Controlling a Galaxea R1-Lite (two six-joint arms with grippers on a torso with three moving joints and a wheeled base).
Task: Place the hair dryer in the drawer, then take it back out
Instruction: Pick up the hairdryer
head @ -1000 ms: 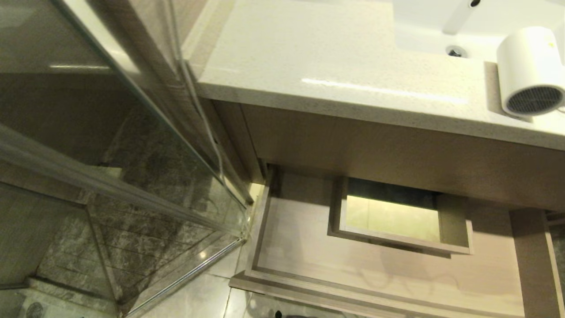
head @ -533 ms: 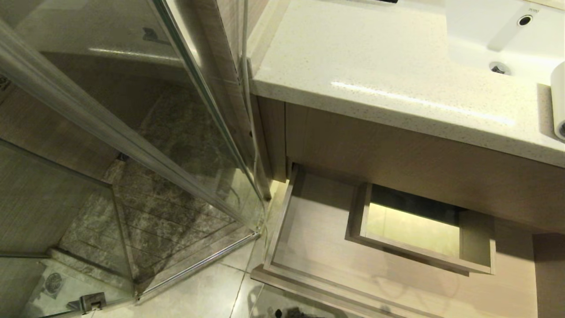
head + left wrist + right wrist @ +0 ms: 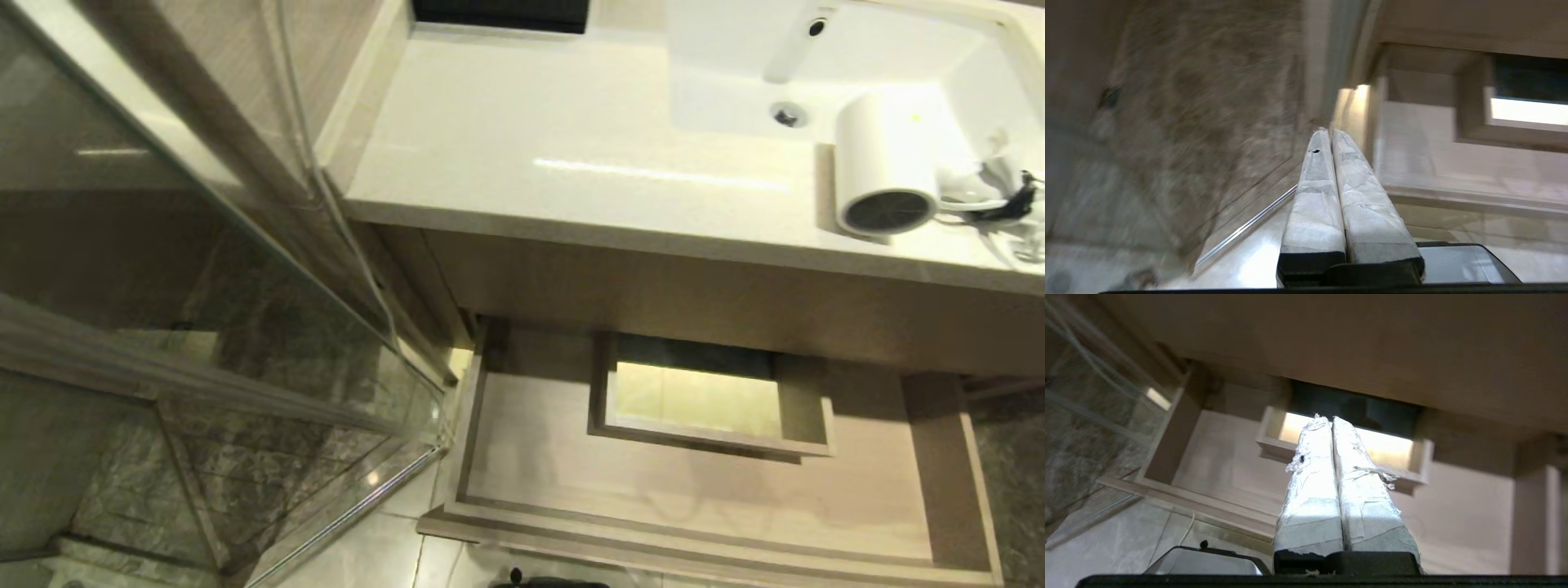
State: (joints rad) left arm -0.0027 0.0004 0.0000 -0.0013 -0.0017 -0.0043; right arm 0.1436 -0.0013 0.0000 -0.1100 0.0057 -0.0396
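The white hair dryer [image 3: 886,163] lies on the pale countertop [image 3: 571,155] beside the sink, dark grille toward me, its white cord and black tie [image 3: 1000,200] trailing to the right. Below it the wide light-wood drawer [image 3: 702,498] stands pulled out with nothing in it, its boxed cut-out [image 3: 702,400] in the middle; it also shows in both wrist views [image 3: 1216,469] [image 3: 1453,163]. Neither arm shows in the head view. My left gripper [image 3: 1329,132] is shut, low beside the drawer's left corner. My right gripper [image 3: 1327,418] is shut, low in front of the drawer, holding nothing.
A glass shower enclosure [image 3: 204,327] with a metal rail stands left of the vanity. The white sink basin [image 3: 816,65] with overflow hole and drain sits behind the dryer. A black box [image 3: 498,12] rests at the counter's back. Pale floor tiles [image 3: 367,547] lie below.
The whole head view has shifted and risen, so the camera moved: the dryer now shows fully, its cord and the counter's back edge in part. The dryer and drawer themselves have not moved.
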